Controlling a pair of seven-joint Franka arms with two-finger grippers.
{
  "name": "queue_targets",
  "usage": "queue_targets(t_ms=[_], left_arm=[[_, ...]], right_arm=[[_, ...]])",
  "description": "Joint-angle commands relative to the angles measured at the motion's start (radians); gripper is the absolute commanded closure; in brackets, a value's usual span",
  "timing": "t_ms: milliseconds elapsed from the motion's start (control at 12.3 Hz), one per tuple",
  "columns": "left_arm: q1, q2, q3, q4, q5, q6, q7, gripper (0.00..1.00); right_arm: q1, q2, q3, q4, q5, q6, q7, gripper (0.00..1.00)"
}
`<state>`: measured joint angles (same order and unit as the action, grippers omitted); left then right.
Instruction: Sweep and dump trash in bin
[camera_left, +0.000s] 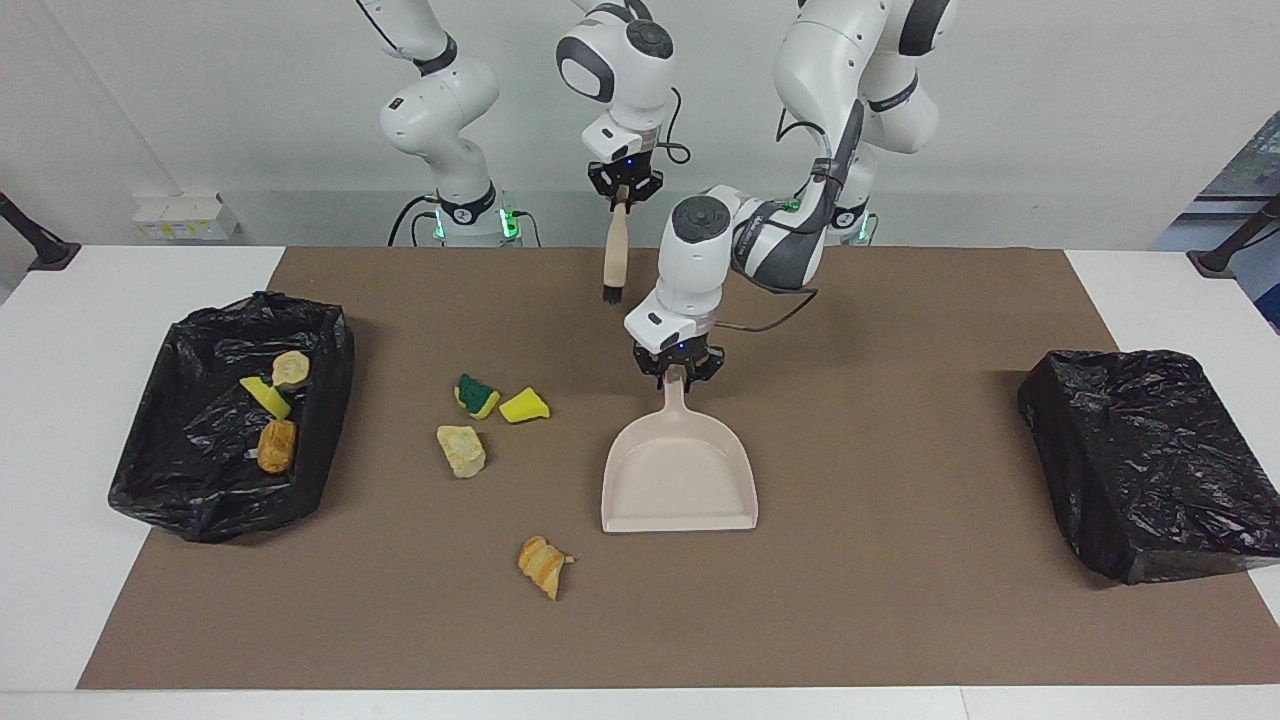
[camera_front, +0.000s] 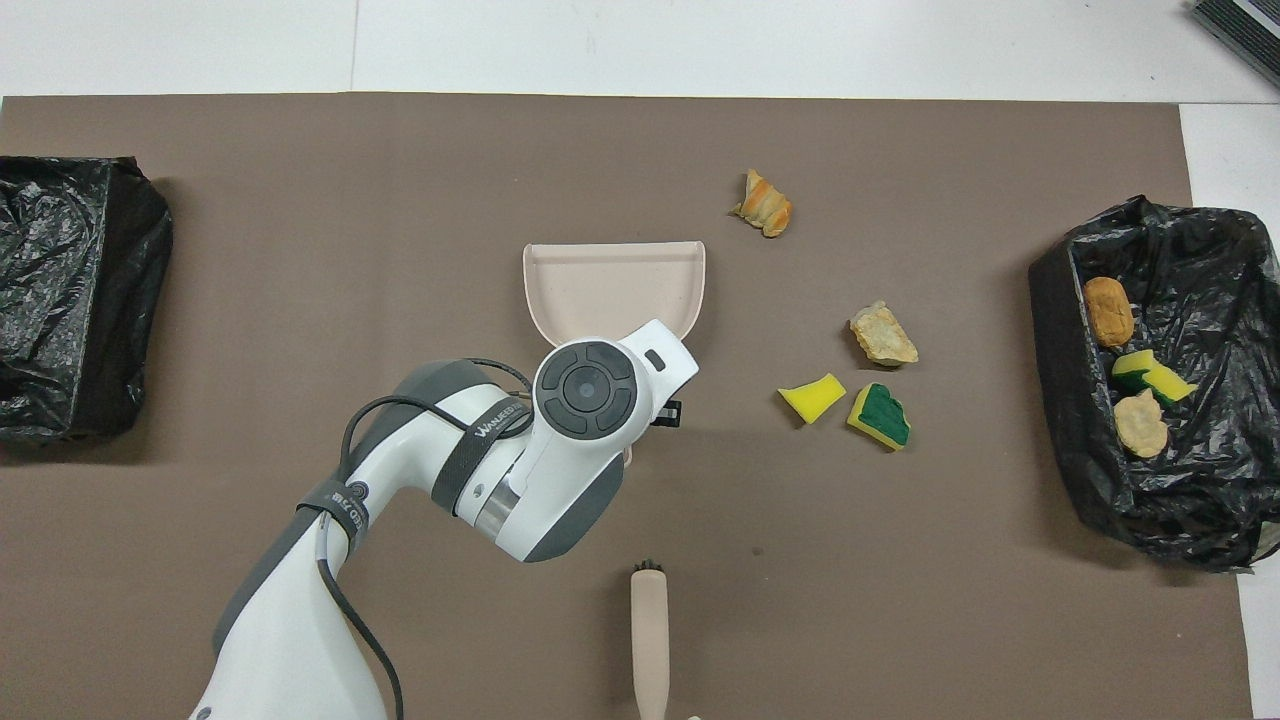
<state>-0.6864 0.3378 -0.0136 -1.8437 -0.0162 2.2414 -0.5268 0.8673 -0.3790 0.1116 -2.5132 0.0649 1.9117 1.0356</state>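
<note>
Four trash scraps lie on the brown mat: a green-topped sponge (camera_left: 477, 395) (camera_front: 880, 415), a yellow sponge piece (camera_left: 524, 405) (camera_front: 812, 397), a pale bread lump (camera_left: 461, 450) (camera_front: 883, 335) and a croissant piece (camera_left: 544, 566) (camera_front: 765, 204). Three more scraps (camera_left: 277, 445) (camera_front: 1140, 422) lie in the black-lined bin (camera_left: 335, 400) (camera_front: 1050, 330) at the right arm's end. My left gripper (camera_left: 679, 368) is closing on the handle of the beige dustpan (camera_left: 680, 475) (camera_front: 615, 285), which lies flat mid-table, mouth away from the robots. My right gripper (camera_left: 623, 190) is shut on the brush (camera_left: 613, 255) (camera_front: 648, 630), held bristles down in the air.
A second black-bagged bin (camera_left: 1150, 460) (camera_front: 70, 300) stands at the left arm's end of the mat. The scraps on the mat lie between the dustpan and the bin that holds trash. In the overhead view the left arm's wrist covers the dustpan's handle.
</note>
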Motion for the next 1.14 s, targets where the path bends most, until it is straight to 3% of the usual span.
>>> queue_targets(t_ms=[0,407,569,813,1057], left_arm=[[0.036,-0.036,0.017,0.037,0.01,-0.069,0.016,1.0],[0.071,-0.094,0.038,-0.001,0.021,-0.195,0.403,1.0],[0.109,-0.111,0.038,-0.035,0.021,-0.213,0.607,1.0],[0.181,-0.118,0.038,-0.069,0.021,-0.21,0.761,0.99],[0.252,-0.118,0.037,-0.077,0.021,-0.217,0.83,0.96]], right_arm=[[-0.167,-0.041,0.002,-0.016,-0.078,-0.049,-0.135,1.0],[-0.498,0.017,0.003,-0.015,-0.252,0.036,-0.463,1.0],[-0.627,0.057,0.003,-0.016,-0.278,0.145,-0.633,1.0],[-0.822,0.138,0.003,0.005,-0.289,0.305,-0.97,1.0],[-0.867,0.204,0.002,0.088,-0.345,0.303,-1.169,1.0]])
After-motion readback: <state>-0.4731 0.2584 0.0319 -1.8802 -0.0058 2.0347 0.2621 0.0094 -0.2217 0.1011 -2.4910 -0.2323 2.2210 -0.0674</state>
